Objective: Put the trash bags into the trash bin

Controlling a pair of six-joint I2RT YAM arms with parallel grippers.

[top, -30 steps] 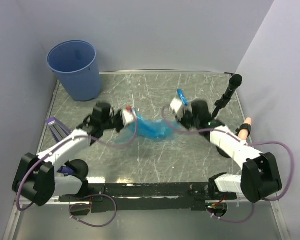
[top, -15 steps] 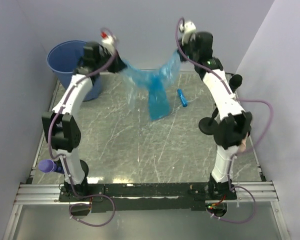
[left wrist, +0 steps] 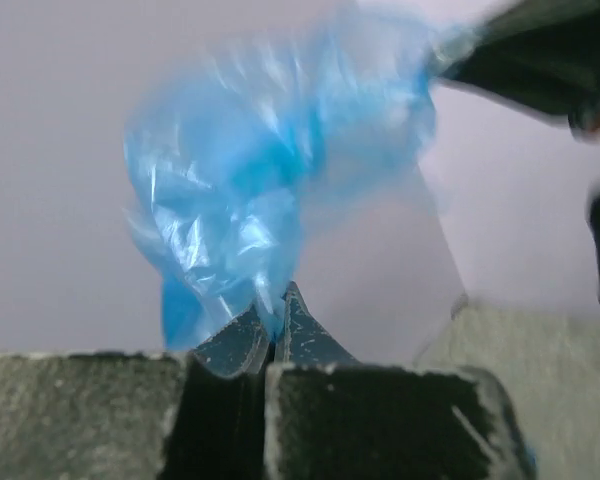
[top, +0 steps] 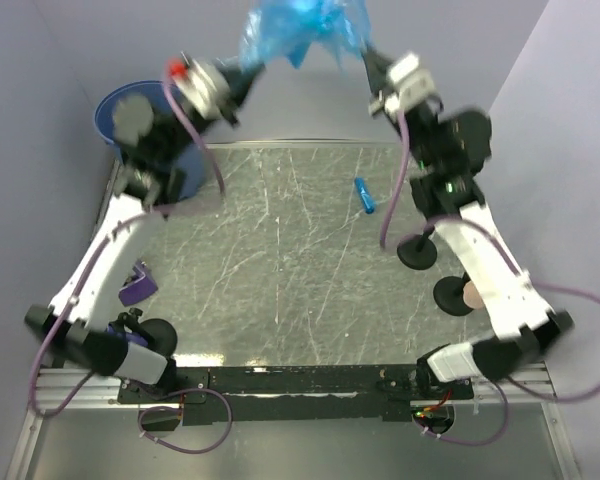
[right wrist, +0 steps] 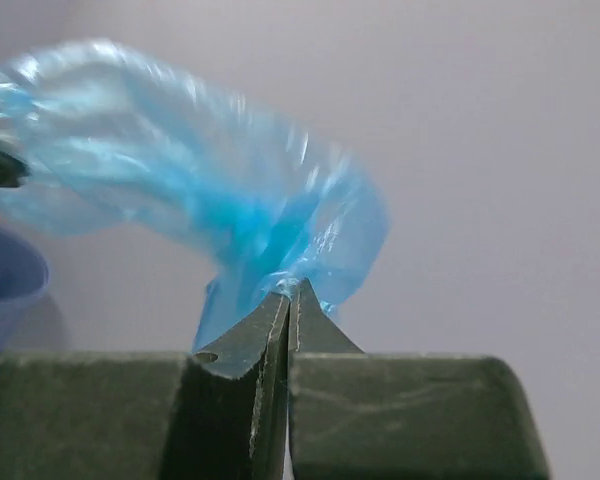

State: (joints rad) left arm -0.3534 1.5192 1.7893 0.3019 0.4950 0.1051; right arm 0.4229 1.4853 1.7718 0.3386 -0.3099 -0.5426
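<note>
Blue trash bag [top: 302,22] aloft, crosswise from left gripper [top: 246,70] to right gripper [top: 369,52]

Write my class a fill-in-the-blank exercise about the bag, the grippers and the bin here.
The bag held up in the air is coloured ___.
The left gripper and the right gripper are both ___ on the bag.
The bin stands next to the ___ arm.
Missing words: blue; shut; left.

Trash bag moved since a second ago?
Yes. The trash bag left the table centre and went up-frame, now past the trash bin rim, to its right.
</note>
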